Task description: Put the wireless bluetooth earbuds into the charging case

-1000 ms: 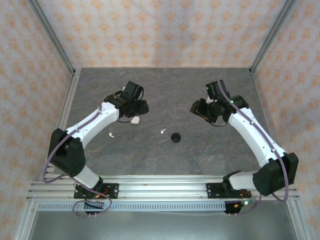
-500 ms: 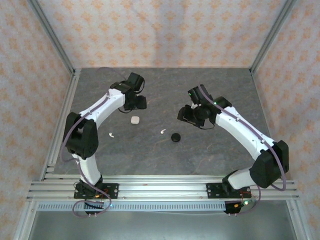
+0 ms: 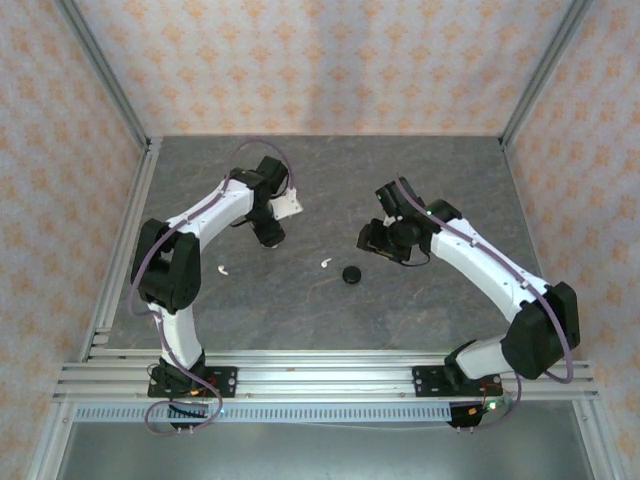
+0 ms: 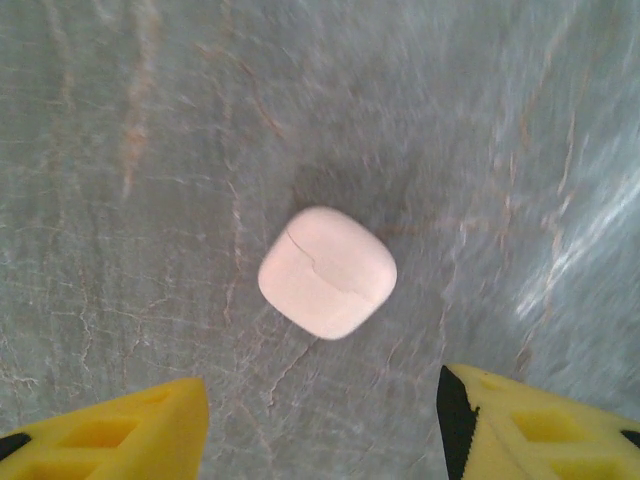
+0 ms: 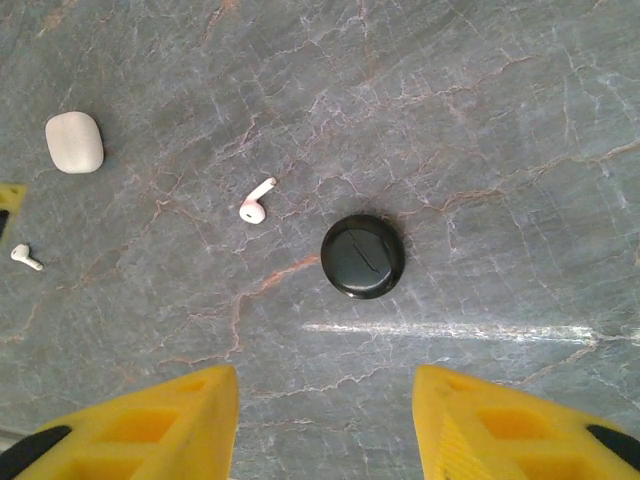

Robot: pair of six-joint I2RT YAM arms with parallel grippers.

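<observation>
- The top external camera sits high behind the near edge of the table (image 3: 300,310), looking down over all of it from far off.
- The left wrist camera faces straight down, very near the white case (image 4: 327,272).
- The right wrist camera looks down from higher — it shares that white case with the left wrist view, and the black case (image 5: 363,256) and a white earbud (image 5: 255,203) with the top view.

Grey veined table (image 3: 300,310) — on it a white case (image 5: 74,141); a round black case (image 5: 363,256); one white earbud (image 5: 256,202) between them; another earbud (image 5: 25,257) near the white case.
</observation>
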